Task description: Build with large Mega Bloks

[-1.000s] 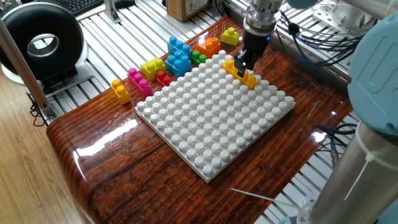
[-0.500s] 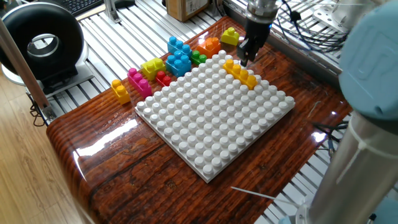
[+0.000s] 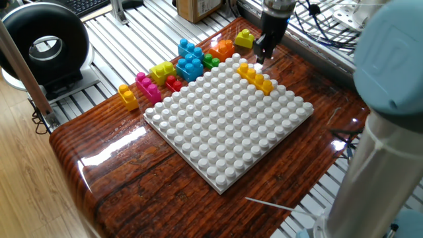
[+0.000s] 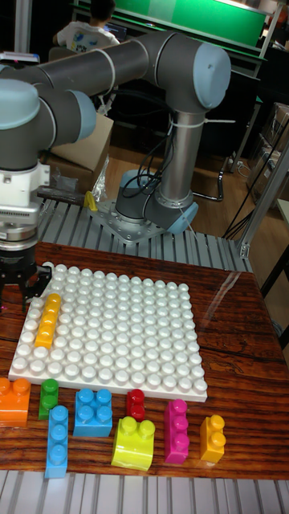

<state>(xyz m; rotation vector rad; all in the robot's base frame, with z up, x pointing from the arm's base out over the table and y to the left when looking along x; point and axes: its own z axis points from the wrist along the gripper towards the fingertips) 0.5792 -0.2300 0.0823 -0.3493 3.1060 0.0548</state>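
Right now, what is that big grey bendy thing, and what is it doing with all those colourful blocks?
That is a robot arm. At its tip is the end effector, two fingers that pinch like a hand. Both pictures show the same table: one camera looks from the side, the other faces the robot across the blocks. On the shiny brown wooden table lies a big white square studded plastic baseplate. One long yellow-orange plastic brick is pressed onto the baseplate's edge. The end effector hangs off to the side of that brick, open and holding nothing. Loose bricks wait beside the baseplate: an orange one, green, two blue, red, lime yellow, pink and a small yellow-orange one.
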